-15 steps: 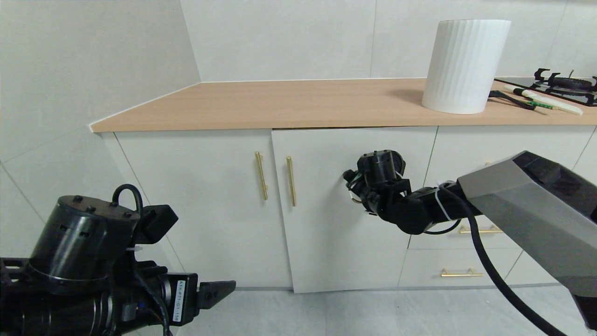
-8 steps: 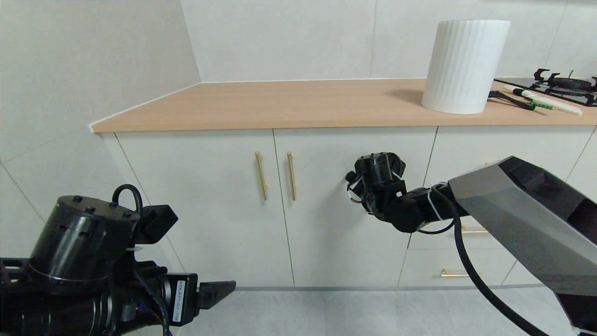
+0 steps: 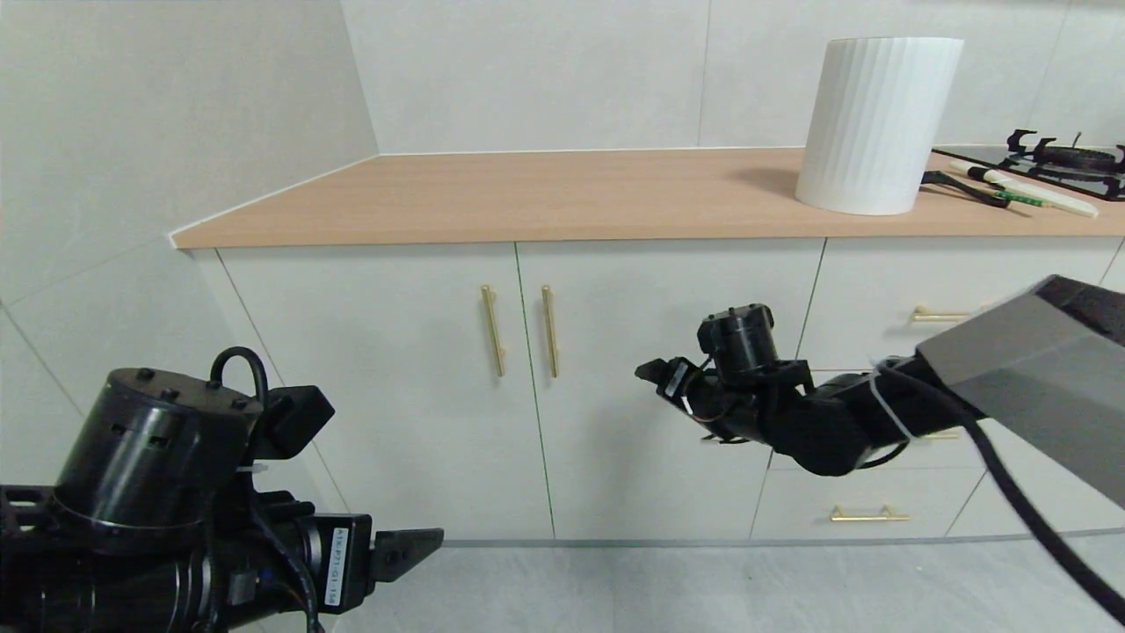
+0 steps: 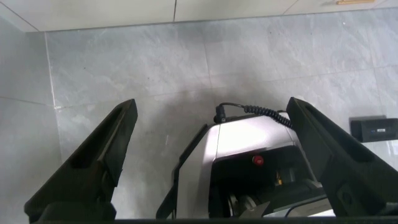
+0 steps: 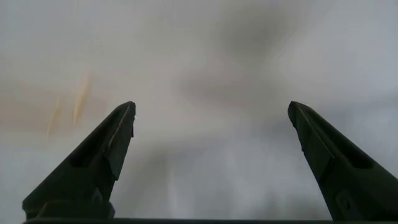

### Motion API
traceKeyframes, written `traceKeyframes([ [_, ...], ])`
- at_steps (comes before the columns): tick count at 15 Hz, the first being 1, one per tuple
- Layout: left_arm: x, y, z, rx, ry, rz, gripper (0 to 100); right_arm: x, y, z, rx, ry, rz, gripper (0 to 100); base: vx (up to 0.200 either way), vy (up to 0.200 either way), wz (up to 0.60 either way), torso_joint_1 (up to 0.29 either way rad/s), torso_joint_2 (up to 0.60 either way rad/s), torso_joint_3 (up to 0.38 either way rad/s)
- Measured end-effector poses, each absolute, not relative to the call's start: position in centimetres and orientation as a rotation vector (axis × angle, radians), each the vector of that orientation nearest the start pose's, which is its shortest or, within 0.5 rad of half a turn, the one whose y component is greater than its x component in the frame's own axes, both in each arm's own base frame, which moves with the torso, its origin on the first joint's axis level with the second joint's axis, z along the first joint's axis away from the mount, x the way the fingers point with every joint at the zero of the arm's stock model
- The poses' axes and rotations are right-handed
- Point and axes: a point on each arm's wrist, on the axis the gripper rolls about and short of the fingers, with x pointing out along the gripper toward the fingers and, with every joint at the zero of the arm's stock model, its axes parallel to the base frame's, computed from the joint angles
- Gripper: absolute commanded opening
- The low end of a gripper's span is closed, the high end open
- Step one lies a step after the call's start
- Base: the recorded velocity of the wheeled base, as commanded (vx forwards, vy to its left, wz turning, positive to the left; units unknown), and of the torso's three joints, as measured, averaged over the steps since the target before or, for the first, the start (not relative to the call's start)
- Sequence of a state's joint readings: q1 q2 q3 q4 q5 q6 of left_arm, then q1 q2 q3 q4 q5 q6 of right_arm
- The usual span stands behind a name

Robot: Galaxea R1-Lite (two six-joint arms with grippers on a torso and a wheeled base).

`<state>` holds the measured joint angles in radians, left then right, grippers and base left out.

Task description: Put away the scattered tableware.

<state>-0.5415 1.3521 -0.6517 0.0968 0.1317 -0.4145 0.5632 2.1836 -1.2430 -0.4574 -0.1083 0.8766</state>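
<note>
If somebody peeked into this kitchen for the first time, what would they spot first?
Probably the tall white ribbed container, standing on the wooden counter toward its right end. Next comes the black right gripper, fingers open, held in front of the white cabinet door, to the right of the gold handles. A few utensils lie just right of the container, by the stove.

Doors shut; counter crowded at right

The right gripper (image 3: 655,374) hangs close before the shut cabinet doors (image 3: 606,290), which bar the way inward. Above, the counter (image 3: 527,193) offers broad room from the corner wall (image 3: 176,132) to the white ribbed container (image 3: 874,123); utensils (image 3: 1011,189) lie hemmed between it and the stove grate (image 3: 1068,158).
</note>
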Motion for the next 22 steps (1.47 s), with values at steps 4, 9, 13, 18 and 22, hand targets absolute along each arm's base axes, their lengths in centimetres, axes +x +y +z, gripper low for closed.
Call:
traceKeyframes([
  [4, 16.3, -9.4, 16.7, -0.128, 0.81, -0.222, 100, 31.5, 20.4, 12.1, 0.543, 0.585, 0.452, 100, 0.0, 0.0, 0.0, 0.0, 0.0, 0.0],
  [9, 15.2, -8.4, 18.7, -0.137, 0.706, -0.246, 100, 26.7, 16.4, 16.5, 0.418, 0.46, 0.432, 100, 0.0, 0.0, 0.0, 0.0, 0.0, 0.0],
  [13, 13.0, -6.5, 20.8, -0.113, 0.558, -0.244, 100, 21.5, 11.3, 20.5, 0.348, 0.408, 0.261, 100, 0.0, 0.0, 0.0, 0.0, 0.0, 0.0],
  [18, 8.4, -3.2, 22.6, -0.112, 0.342, -0.19, 100, 13.0, 5.3, 24.0, 0.274, 0.262, 0.119, 100, 0.0, 0.0, 0.0, 0.0, 0.0, 0.0],
  [22, 2.2, -0.2, 22.6, 0.022, 0.089, -0.102, 100, 6.3, 1.2, 23.8, 0.132, 0.093, -0.042, 100, 0.0, 0.0, 0.0, 0.0, 0.0, 0.0],
])
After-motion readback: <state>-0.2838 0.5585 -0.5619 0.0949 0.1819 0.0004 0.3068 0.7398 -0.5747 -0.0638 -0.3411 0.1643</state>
